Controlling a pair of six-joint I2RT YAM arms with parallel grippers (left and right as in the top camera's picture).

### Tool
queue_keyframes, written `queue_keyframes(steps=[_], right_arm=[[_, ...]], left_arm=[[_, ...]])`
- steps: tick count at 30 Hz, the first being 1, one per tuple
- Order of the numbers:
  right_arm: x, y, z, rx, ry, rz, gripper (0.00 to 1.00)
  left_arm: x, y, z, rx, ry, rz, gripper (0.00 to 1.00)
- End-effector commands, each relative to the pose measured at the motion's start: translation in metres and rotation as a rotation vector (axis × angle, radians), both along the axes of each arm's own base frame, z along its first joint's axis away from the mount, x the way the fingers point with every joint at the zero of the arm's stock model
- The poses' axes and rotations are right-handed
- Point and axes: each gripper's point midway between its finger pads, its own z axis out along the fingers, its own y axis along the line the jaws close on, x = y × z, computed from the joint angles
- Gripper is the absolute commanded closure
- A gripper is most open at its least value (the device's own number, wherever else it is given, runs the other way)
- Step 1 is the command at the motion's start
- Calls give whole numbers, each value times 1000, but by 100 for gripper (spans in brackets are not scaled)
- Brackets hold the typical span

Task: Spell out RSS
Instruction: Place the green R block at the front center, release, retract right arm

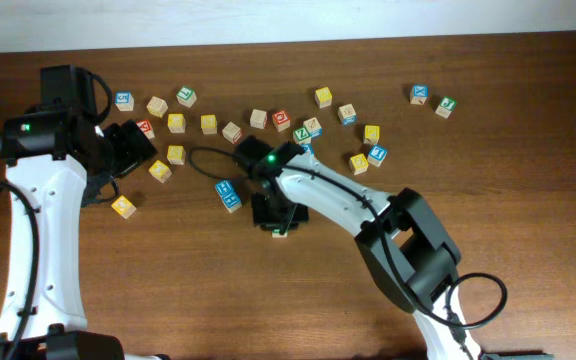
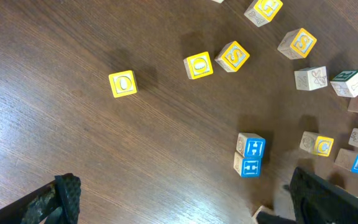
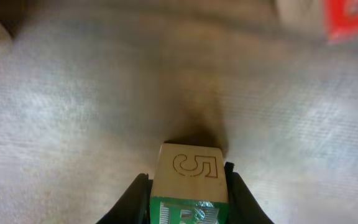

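My right gripper point(image 1: 276, 222) point(image 3: 188, 186) is shut on a wooden block point(image 3: 190, 180) with a green R face and an engraved 5 on its side, holding it at the table near the middle. The block peeks out under the gripper in the overhead view point(image 1: 280, 233). My left gripper point(image 1: 128, 150) point(image 2: 179, 205) is open and empty, hovering at the left among scattered blocks. A yellow S block point(image 2: 233, 56) lies ahead of it, beside a yellow O block point(image 2: 198, 65). Another yellow block point(image 2: 123, 83) sits alone to the left.
Several letter blocks are scattered along the table's far half point(image 1: 268, 118). A blue-faced block point(image 1: 228, 194) point(image 2: 248, 155) lies just left of the right gripper. Two blocks point(image 1: 432, 100) sit at the far right. A cable point(image 1: 203, 155) runs across near the blocks.
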Motion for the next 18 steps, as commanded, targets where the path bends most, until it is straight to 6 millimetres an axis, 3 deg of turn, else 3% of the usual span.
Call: queue_keyframes(steps=[1, 5, 12, 13, 15, 18], right_arm=[[3, -1, -2, 16, -10, 64, 80], [-8, 8, -2, 25, 7, 88, 73], [-12, 2, -2, -6, 33, 1, 79], [-12, 2, -2, -9, 35, 2, 77], [-12, 2, -2, -9, 35, 2, 61], [-12, 2, -1, -4, 36, 2, 57]], left_arm=[[0, 3, 4, 11, -11, 8, 1], [0, 3, 4, 11, -11, 8, 1], [0, 3, 4, 11, -11, 8, 1], [0, 3, 4, 11, -11, 8, 1], [0, 3, 4, 11, -11, 8, 1], [0, 3, 4, 11, -11, 8, 1]])
